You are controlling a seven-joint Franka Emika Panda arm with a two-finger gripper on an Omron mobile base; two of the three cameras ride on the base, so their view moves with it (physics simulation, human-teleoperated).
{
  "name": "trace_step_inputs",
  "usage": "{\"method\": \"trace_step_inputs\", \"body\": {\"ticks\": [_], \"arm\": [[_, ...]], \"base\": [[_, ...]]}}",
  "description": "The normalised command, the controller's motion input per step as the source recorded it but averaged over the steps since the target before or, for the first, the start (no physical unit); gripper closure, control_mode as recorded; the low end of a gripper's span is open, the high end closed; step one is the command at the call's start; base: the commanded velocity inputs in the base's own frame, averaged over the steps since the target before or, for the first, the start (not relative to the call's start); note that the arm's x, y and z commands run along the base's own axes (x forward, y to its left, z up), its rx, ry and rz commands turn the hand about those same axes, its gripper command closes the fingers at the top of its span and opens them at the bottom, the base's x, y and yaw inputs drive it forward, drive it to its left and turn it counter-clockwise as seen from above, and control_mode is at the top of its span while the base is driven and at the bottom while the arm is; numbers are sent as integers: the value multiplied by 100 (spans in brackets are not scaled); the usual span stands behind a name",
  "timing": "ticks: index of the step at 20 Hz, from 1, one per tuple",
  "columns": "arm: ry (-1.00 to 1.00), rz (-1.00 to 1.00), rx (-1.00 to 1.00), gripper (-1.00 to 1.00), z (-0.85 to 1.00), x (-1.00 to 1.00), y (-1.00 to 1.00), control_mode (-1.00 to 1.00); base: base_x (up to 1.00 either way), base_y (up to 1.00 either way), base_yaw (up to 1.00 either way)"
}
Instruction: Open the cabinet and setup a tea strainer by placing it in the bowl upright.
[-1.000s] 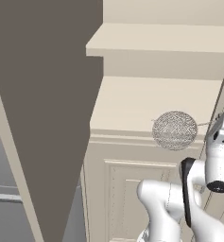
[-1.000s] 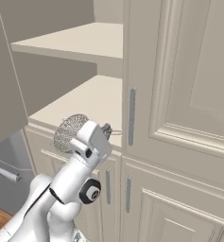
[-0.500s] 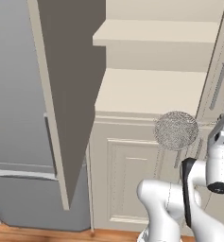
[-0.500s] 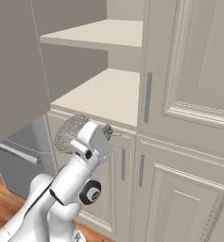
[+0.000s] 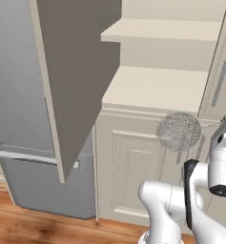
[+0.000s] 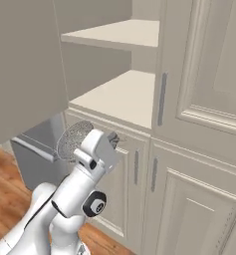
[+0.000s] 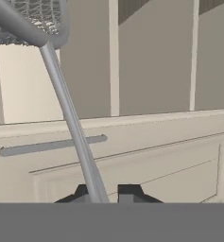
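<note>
My two-finger gripper [image 7: 105,193] is clamped on the thin wire handle of the grey fine-mesh metal tea strainer [image 5: 179,132], dark tips pinching it low down in the hand view. Strainer held in the air in front of the tall cream cabinet [image 5: 155,90], its round mesh basket just below the front edge of the cabinet's lower cream shelf [image 6: 122,97], level w/ the raised-panel door [image 5: 136,167] under that shelf. Basket sits at the top end of the handle, rim facing out from the cabinet. The cabinet's upper door [image 5: 76,76] is swung wide open to the left, both shelves bare. Grey bar handle [image 6: 162,99] on the shut door right of the shelf opening. Grey appliance [image 5: 24,143] left of cabinet, wood floor [image 5: 33,226] below
</note>
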Motion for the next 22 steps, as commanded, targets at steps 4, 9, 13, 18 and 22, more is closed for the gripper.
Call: {"method": "trace_step_inputs", "body": {"ticks": [4, 9, 13, 18, 22], "arm": [[0, 0, 0, 100, 0, 0, 0, 100], [0, 0, 0, 100, 0, 0, 0, 100], [0, 0, 0, 100, 0, 0, 0, 100], [0, 0, 0, 100, 0, 0, 0, 100], [0, 0, 0, 100, 0, 0, 0, 100]], "base": [[-66, -14, 38], [-70, -9, 46], [-60, -9, 54], [-57, -2, 55], [-57, 0, 56]]}}
